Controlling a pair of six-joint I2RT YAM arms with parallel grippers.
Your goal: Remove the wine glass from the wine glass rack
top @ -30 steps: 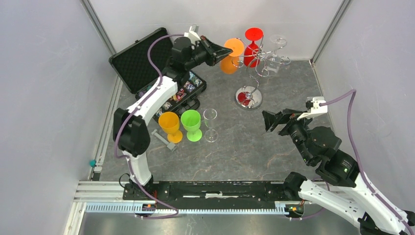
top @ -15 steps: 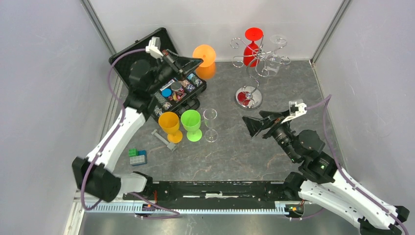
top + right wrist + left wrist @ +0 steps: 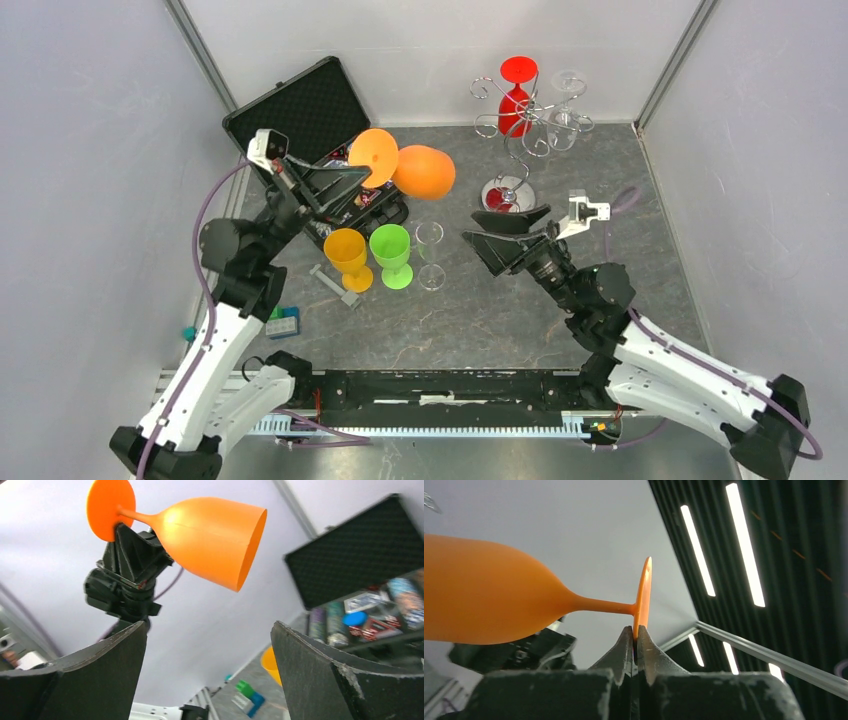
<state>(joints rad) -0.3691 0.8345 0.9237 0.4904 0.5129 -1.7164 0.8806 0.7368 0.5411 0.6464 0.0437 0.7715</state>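
Note:
My left gripper (image 3: 364,176) is shut on the edge of the foot of an orange wine glass (image 3: 424,171) and holds it in the air, tilted on its side, well left of the rack. The left wrist view shows the jaws (image 3: 635,635) pinching the foot, with the bowl (image 3: 484,602) to the left. The chrome wine glass rack (image 3: 508,198) stands at the back right. A red glass (image 3: 515,95) and a clear glass (image 3: 566,108) hang upside down from it. My right gripper (image 3: 497,236) is open and empty, pointing at the orange glass (image 3: 210,535) from the right (image 3: 209,625).
An open black case (image 3: 305,115) with small items lies at the back left. An orange glass (image 3: 348,256), a green glass (image 3: 391,254) and a clear glass (image 3: 430,255) stand upright mid-table. A grey part (image 3: 335,285) and toy bricks (image 3: 283,322) lie near the left arm.
My left arm has carried the orange glass off the rack, leftward and toward the near side. My right arm has swung left toward the table's middle, gripper still open.

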